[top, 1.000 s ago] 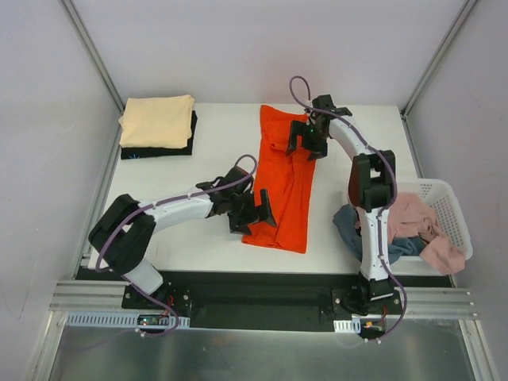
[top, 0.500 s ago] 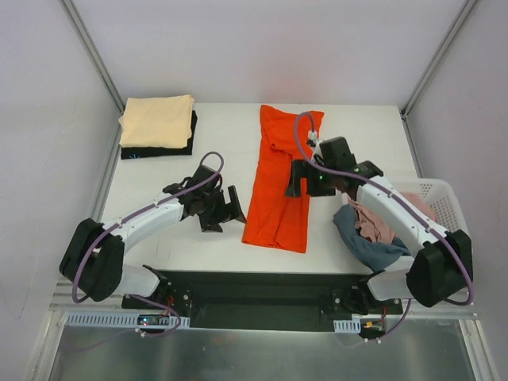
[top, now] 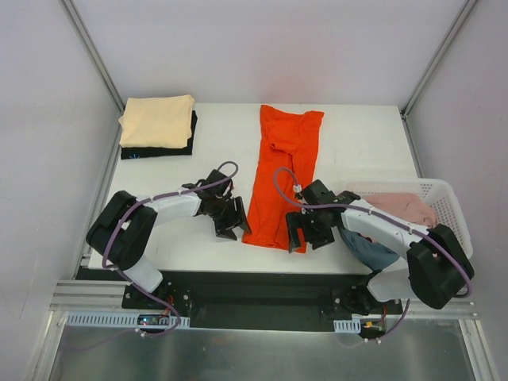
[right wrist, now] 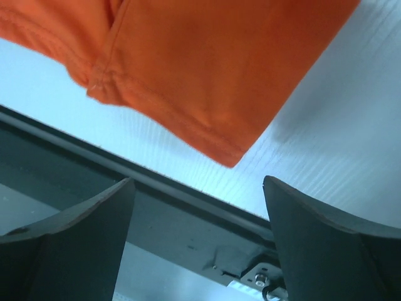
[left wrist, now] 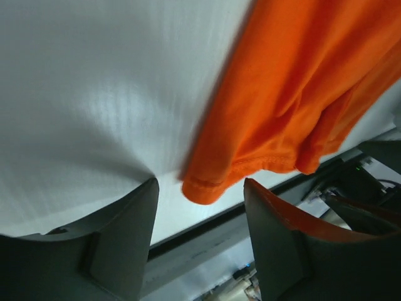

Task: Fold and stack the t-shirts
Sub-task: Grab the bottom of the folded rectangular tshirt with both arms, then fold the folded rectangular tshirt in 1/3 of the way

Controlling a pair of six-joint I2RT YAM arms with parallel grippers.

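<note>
2 near corners of the orange shirt (top: 286, 171) sit between parted jaws. Left gripper (top: 230, 226) frames one, right gripper (top: 305, 237) the other, neither clamped.

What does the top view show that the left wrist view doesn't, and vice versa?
Only top: a cream shirt stacked on a black shirt far left, and the white basket of clothes at right. Only left wrist: hem stitching on the orange shirt's near corner, between the left gripper's fingers. Both: the orange shirt on the white table.
</note>
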